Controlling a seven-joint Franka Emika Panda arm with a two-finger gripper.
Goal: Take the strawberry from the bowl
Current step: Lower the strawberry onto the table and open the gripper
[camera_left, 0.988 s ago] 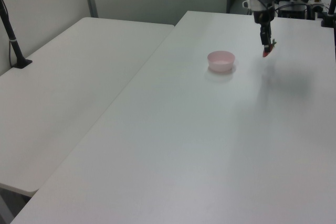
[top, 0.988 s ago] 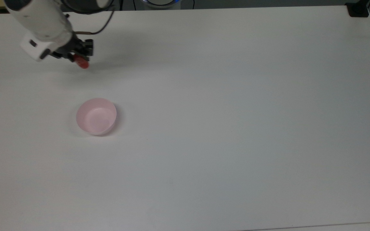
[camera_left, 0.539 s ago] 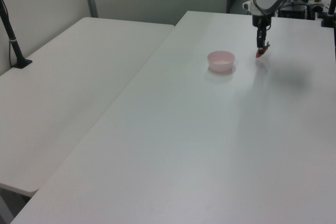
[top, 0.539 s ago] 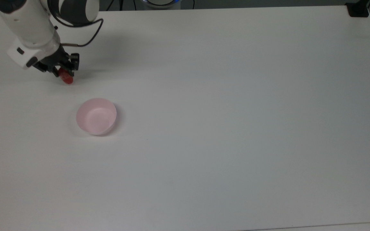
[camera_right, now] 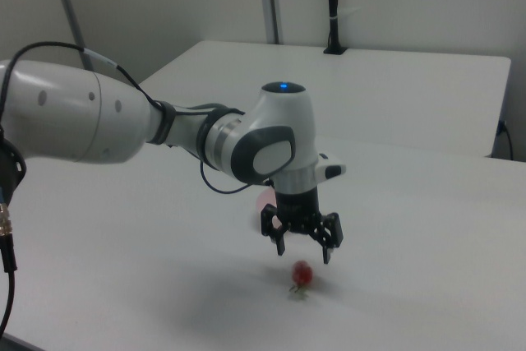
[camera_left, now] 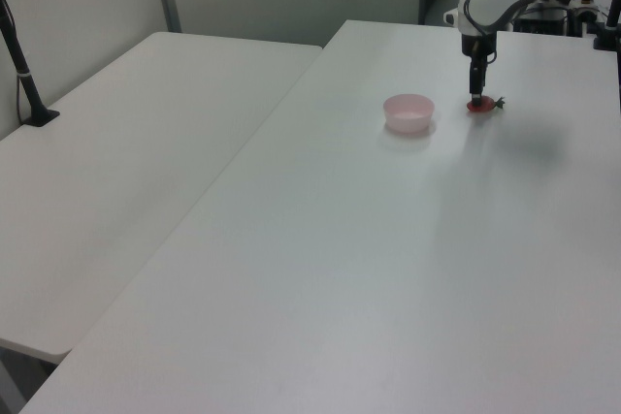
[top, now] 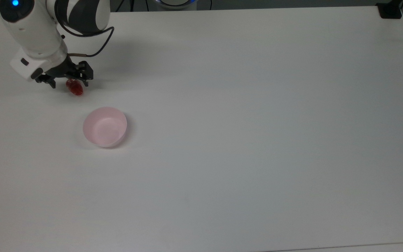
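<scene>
The red strawberry with its green cap lies on the white table, outside the bowl, toward the top view's upper left. My gripper hangs just above it, open, with a finger on either side and nothing held. In the right view the gripper hovers a little above the strawberry with its fingers spread. The pale pink bowl stands empty a short way off, lower in the top view. In the left view the strawberry lies to the right of the bowl, under the gripper.
The white table stretches wide to the top view's right. A black clamp sits at its far right corner. In the left view a second white table adjoins on the left, with a black post on it.
The gripper came down to the table beside the bowl and opened. The strawberry it held now lies loose on the table beneath it.
</scene>
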